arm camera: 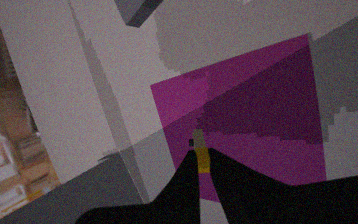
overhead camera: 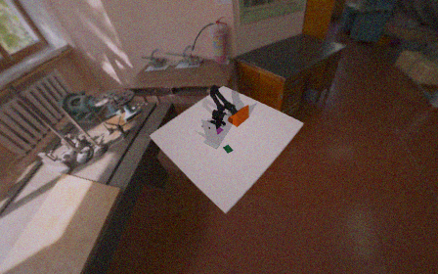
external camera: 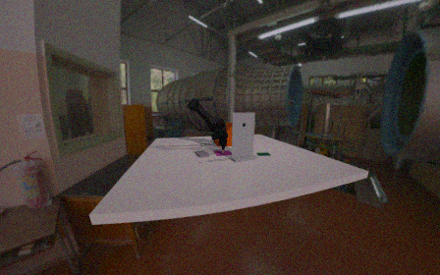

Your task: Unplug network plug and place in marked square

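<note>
From the top view I see the white table [overhead camera: 244, 161] with my arm [overhead camera: 218, 104] reaching from its far side toward the upright panel [overhead camera: 211, 128]. The claw [overhead camera: 218, 123] hangs over a magenta square [overhead camera: 220, 131] marked on the table just beside the panel. An orange block [overhead camera: 240, 115] stands near the arm, and a small green patch [overhead camera: 228, 149] lies a little apart from the panel on the near side. The plug is too small for me to pick out here.

From the exterior view the arm [external camera: 206, 117] slopes down and the claw [external camera: 222, 143] points at the table [external camera: 221, 192] right above the magenta square [external camera: 222, 153]. The panel [external camera: 244, 134] stands upright just beside it, a grey patch [external camera: 201, 153] lies next to the square, and the green patch [external camera: 263, 154] sits on the panel's other side.

From the wrist view I see my two dark fingers nearly closed, pinching a thin plug [arm camera: 201, 155], yellow with an olive tip, that sticks out past the fingertips. It is out of the socket, and behind it lies the magenta square [arm camera: 250, 100], partly shaded. I cannot tell whether the plug touches the table. The pale panel [arm camera: 55, 90] fills the left side.
</note>
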Robot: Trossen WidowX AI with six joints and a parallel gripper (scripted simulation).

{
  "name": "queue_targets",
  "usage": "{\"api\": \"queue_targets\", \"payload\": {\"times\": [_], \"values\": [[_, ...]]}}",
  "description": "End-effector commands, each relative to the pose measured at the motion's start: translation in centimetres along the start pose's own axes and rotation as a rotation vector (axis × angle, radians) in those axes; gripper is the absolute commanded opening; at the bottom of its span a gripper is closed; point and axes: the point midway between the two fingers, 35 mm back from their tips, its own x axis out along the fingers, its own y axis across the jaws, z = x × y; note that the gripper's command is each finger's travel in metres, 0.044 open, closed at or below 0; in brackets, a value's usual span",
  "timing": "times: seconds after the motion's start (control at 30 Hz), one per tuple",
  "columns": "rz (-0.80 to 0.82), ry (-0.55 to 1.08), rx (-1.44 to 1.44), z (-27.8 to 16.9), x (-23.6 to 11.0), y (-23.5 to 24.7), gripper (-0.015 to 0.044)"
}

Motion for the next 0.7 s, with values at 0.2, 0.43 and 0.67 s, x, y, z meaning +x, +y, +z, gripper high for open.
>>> {"api": "queue_targets", "payload": {"times": [0.2,0.43,0.67], "values": [[-0.006,0.005,-0.01,0.05,0.31,-0.42,0.0],[-0.003,0.0,-0.006,0.14,0.41,-0.27,0.0],[-0.003,0.0,-0.006,0.14,0.41,-0.27,0.0052]]}}
